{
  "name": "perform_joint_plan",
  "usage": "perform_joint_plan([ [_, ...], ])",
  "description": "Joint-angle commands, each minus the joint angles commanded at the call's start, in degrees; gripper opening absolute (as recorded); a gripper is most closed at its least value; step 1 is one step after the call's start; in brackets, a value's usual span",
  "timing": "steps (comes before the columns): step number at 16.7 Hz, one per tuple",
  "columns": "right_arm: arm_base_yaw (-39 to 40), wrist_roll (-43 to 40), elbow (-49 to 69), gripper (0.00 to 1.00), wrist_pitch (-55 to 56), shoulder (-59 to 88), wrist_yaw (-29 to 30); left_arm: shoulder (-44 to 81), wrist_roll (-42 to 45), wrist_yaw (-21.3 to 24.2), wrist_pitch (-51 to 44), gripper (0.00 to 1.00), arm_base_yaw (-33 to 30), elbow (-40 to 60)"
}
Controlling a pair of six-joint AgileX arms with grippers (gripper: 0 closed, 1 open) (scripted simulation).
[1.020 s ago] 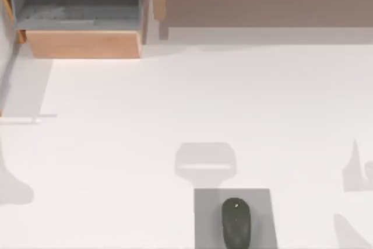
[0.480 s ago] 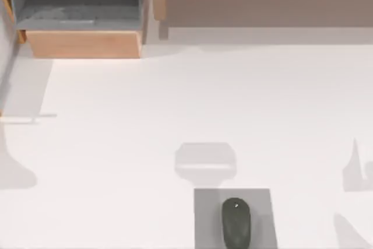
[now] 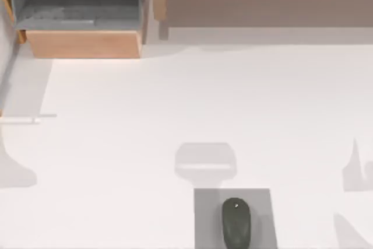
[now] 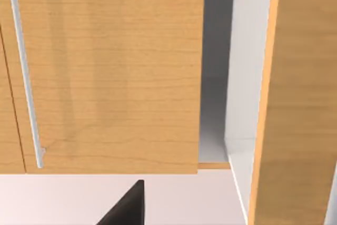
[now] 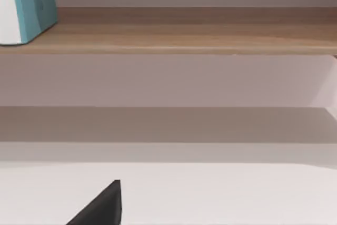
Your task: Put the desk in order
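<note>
Overhead, the white desk (image 3: 175,97) spans the view with an open drawer (image 3: 81,13) far left and a mouse (image 3: 236,223) on its grey pad (image 3: 204,214) near, while the left wrist faces wooden cabinet fronts (image 4: 110,72) and the right wrist a shelf (image 5: 184,38) carrying a teal-and-white container (image 5: 26,6); neither gripper's opening can be told.

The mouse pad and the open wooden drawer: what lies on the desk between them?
In the top view, nothing lies there. The desk is bare white surface from the mouse pad up to the drawer, crossed only by soft shadows.
</note>
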Motion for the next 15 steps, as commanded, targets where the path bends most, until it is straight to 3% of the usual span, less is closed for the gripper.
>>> perform_joint_plan([
  [9,0.0,0.0,0.0,1.0,0.0,0.0,0.0,0.0,0.0,0.0,0.0,0.02,0.0,0.0],
  [15,0.0,0.0,0.0,1.0,0.0,0.0,0.0,0.0,0.0,0.0,0.0,0.0,0.0,0.0],
])
